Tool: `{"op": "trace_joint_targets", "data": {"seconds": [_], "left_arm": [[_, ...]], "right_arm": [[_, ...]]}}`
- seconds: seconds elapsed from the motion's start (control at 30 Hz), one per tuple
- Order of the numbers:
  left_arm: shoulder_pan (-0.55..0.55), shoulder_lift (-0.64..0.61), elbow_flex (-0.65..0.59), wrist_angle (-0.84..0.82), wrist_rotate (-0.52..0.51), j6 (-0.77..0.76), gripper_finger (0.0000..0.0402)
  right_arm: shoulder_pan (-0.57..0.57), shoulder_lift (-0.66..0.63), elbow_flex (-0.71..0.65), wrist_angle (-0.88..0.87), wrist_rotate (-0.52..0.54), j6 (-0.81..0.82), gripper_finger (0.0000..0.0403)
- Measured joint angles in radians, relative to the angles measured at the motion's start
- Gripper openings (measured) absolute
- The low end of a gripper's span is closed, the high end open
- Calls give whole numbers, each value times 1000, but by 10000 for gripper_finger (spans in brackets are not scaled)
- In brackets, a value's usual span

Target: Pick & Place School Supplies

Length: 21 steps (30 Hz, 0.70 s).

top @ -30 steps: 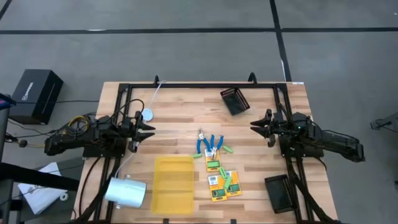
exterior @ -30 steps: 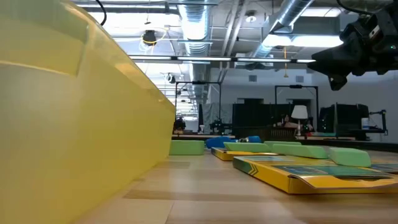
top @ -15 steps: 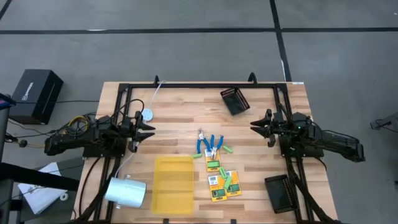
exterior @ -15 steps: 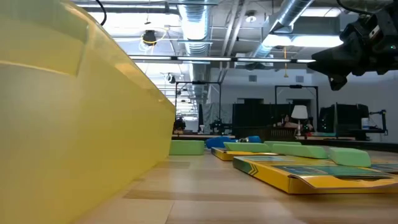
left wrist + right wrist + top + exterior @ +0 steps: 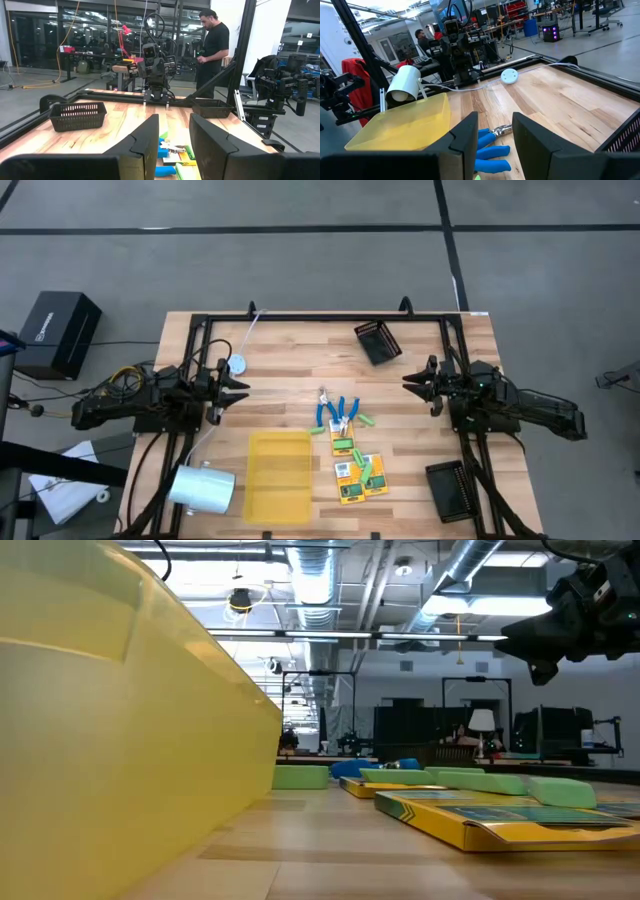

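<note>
1. I see the wooden table [image 5: 290, 370], with the yellow tray [image 5: 278, 475] near its front edge.
2. My left gripper [image 5: 236, 392] hangs over the table's left side, fingers parted with nothing between them.
3. My right gripper [image 5: 415, 383] hangs over the right side, jaws likewise apart, holding nothing.
4. Crayon boxes [image 5: 355, 470], blue-handled pliers [image 5: 335, 412] and green sticks [image 5: 366, 422] lie mid-table, just right of the tray.

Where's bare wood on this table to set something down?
Free: the wood between the white disc and the tilted black tray, and between the supplies and the right gripper. Crowded: pliers, green sticks and crayon boxes beside the yellow tray.
</note>
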Motion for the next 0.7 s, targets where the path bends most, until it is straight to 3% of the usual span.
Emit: {"op": "trace_joint_targets", "data": {"seconds": [0.7], "left_arm": [[0, 0, 0, 50, 0, -1, 103]], "right_arm": [[0, 0, 0, 0, 0, 0, 113]]}}
